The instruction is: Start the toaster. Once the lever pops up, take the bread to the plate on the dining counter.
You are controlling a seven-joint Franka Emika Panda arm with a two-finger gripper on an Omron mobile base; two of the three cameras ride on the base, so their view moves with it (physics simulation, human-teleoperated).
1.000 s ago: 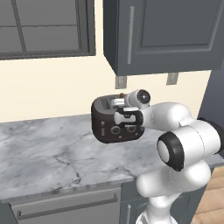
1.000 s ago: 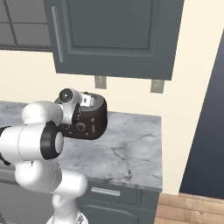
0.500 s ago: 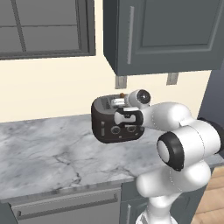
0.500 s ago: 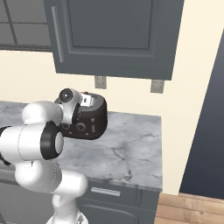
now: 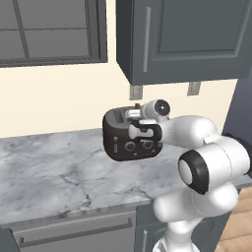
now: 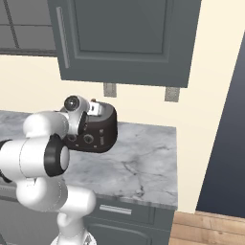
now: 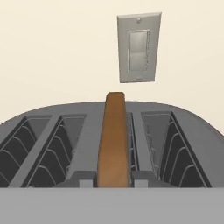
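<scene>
Two-finger gripper (image 7: 113, 178) pinches the thin tan-brown bread slice (image 7: 114, 135) above the dark glossy toaster (image 5: 129, 138); grey wall switch plate (image 7: 138, 47) behind, grey cabinet (image 5: 182, 37) overhead.

My fingers (image 7: 87, 178) stand closed on the bread (image 7: 114, 135), edge-on above the toaster (image 5: 129, 135); open slots gape to either side of it; straight ahead the wall bars my way, a switch plate (image 7: 138, 47) fixed on it; the cabinet (image 6: 124, 40) hangs overhead, how near I cannot quite judge; the counter (image 5: 54, 172) to my left lies bare and open.
</scene>
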